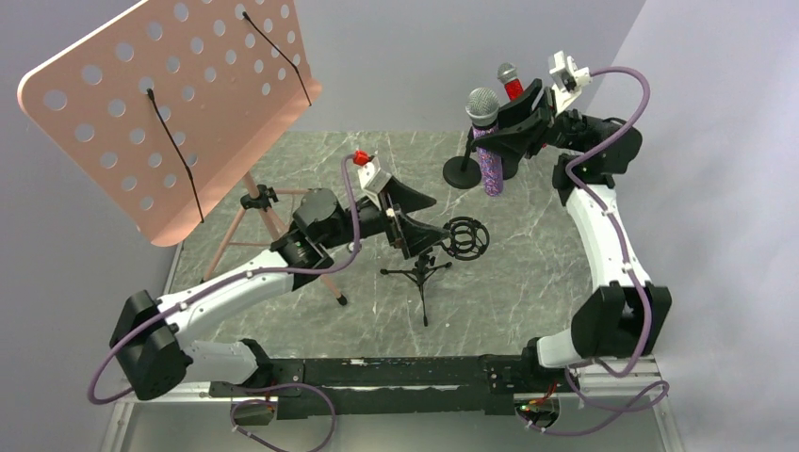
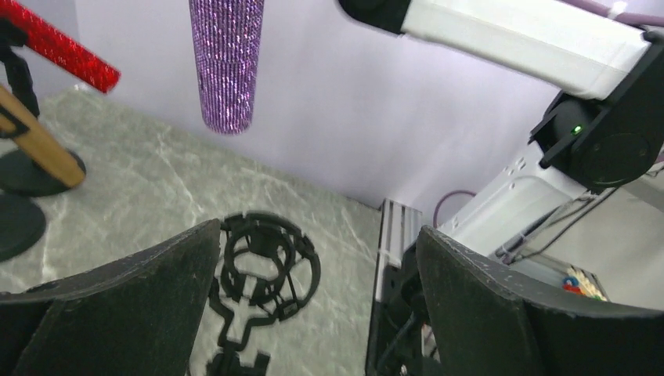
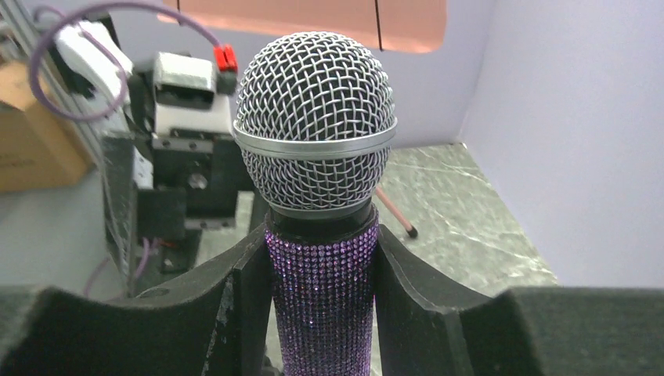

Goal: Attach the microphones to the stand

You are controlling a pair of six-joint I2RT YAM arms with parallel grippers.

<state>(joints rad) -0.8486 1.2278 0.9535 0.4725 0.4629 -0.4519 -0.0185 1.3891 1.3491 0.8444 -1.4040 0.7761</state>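
Observation:
My right gripper (image 1: 492, 132) is shut on the purple glitter microphone (image 1: 489, 155) and holds it upright, grille up, high over the back right of the table. In the right wrist view the fingers (image 3: 235, 298) clamp its body (image 3: 322, 305) just under the silver grille. The red glitter microphone (image 1: 511, 83) stands behind it and also shows in the left wrist view (image 2: 63, 48). The gold microphone (image 2: 35, 145) sits tilted above a round base. My left gripper (image 1: 438, 218) is open and empty beside the black shock-mount ring (image 1: 466, 237), which shows between its fingers (image 2: 262, 266).
The shock mount tops a small black tripod (image 1: 421, 275). A round black stand base (image 1: 462, 171) sits at the back, below the purple microphone. A pink perforated music stand (image 1: 170, 104) on a tripod fills the left. Walls close in behind and on the right.

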